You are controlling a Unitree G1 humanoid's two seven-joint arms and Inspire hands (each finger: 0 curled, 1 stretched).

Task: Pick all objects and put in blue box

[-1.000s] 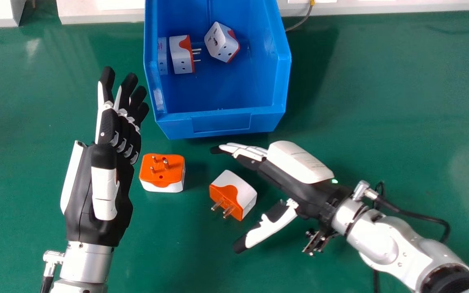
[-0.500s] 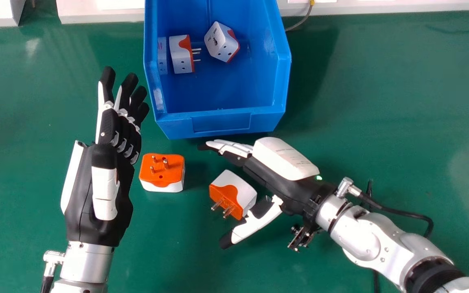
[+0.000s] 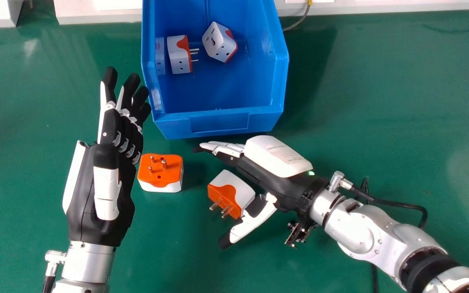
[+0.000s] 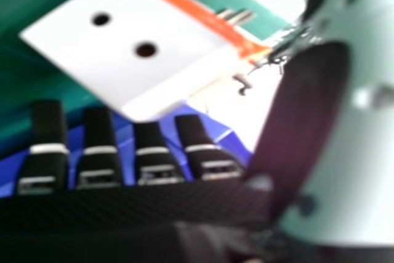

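Leftward in the head view, the right hand is shifted, its fingers straight and thumb spread, the plug adapter between them just below centre. Probably light, stiff and slippery, it is best gripped across its sides, prongs avoided.

In the head view the left hand, toward nine o'clock, is black, with white finger strips, silvery knuckle links and a white side shell. Its silver forearm, at eight, has small screws, an angled metal connector and a black cable. The right hand, at four, has a white printed cover, a green light, a dark bracket at five, and another black cable. Rounded silver arm segments lead to a black ring. Its black fingers bear pale bands in the right hand view.
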